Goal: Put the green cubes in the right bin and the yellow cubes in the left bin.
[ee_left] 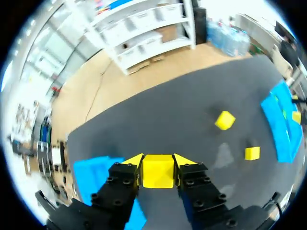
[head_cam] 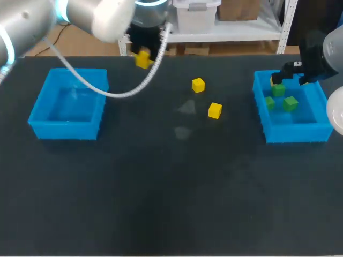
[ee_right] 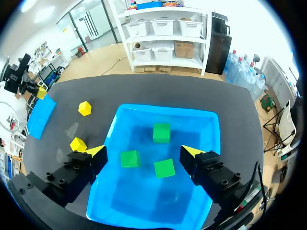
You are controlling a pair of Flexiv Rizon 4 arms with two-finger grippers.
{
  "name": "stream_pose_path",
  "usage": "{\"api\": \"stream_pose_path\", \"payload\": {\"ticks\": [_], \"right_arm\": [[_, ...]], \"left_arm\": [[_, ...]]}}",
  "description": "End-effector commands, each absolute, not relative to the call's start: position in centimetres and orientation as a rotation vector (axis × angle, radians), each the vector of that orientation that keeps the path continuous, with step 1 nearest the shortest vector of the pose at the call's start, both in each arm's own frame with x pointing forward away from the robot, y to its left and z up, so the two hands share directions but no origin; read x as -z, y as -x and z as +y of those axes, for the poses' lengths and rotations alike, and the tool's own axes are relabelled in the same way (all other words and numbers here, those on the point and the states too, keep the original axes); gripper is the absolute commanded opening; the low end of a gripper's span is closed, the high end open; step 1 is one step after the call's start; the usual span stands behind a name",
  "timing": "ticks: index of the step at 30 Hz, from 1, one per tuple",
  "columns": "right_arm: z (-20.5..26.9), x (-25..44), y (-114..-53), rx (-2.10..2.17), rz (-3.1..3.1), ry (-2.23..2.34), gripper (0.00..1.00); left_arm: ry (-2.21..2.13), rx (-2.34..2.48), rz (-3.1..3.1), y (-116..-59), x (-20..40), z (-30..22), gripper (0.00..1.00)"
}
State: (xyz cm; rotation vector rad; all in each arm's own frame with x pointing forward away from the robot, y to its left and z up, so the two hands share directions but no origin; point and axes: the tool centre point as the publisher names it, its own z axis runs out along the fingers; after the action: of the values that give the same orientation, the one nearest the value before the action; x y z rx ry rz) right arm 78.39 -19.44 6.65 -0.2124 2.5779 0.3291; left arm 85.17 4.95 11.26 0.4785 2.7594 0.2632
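Yellow cubes (ee_left: 224, 120) (ee_left: 252, 153), two, lie to the right of the left gripper (ee_left: 158, 162), which pinches a third yellow cube (ee_left: 157, 175). Three green cubes (ee_right: 161, 132) (ee_right: 130, 158) (ee_right: 164, 168) sit in the bin (ee_right: 163, 109) under the spread right gripper (ee_right: 144, 151).

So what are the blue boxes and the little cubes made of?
Both blue bins look like thin, smooth plastic: even colour, straight walls, a slight sheen inside. The green cubes and yellow cubes look matte and solid-coloured, with sharp edges; painted wood, foam or plastic, I cannot tell which.
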Motion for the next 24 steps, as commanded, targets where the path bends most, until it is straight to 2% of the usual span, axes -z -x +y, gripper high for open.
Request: {"api": "stream_pose_path", "payload": {"ticks": [1, 6, 11, 12, 13, 14, 20, 24], "right_arm": [[-19.4, -6.7, -78.1, -0.319, 2.574, 0.207, 1.00], [-19.4, -6.7, -78.1, -0.319, 2.574, 0.207, 1.00], [-19.4, -6.7, -78.1, -0.319, 2.574, 0.207, 1.00], [-19.4, -6.7, -78.1, -0.319, 2.574, 0.207, 1.00], [-19.4, -6.7, -78.1, -0.319, 2.574, 0.207, 1.00], [-19.4, -6.7, -78.1, -0.319, 2.574, 0.207, 1.00], [-19.4, -6.7, -78.1, -0.319, 2.574, 0.207, 1.00], [-19.4, -6.7, -78.1, -0.319, 2.574, 0.207, 1.00]], "left_arm": [[-0.325, -0.216, 2.631, -78.9, -12.4, 12.9, 0.00], [-0.110, -0.275, 2.650, -76.8, -12.0, 19.0, 0.00], [0.000, -0.352, 2.659, -75.3, -11.0, 22.2, 0.00], [-0.003, -0.366, 2.661, -75.1, -10.9, 22.4, 0.12], [-0.010, -0.379, 2.666, -75.0, -10.6, 22.5, 0.44], [-0.016, -0.395, 2.667, -74.9, -10.4, 22.5, 1.00], [-0.058, -0.371, 2.665, -75.4, -10.3, 20.9, 1.00], [-0.184, -0.156, 2.624, -76.5, -11.7, 16.9, 1.00]]}}
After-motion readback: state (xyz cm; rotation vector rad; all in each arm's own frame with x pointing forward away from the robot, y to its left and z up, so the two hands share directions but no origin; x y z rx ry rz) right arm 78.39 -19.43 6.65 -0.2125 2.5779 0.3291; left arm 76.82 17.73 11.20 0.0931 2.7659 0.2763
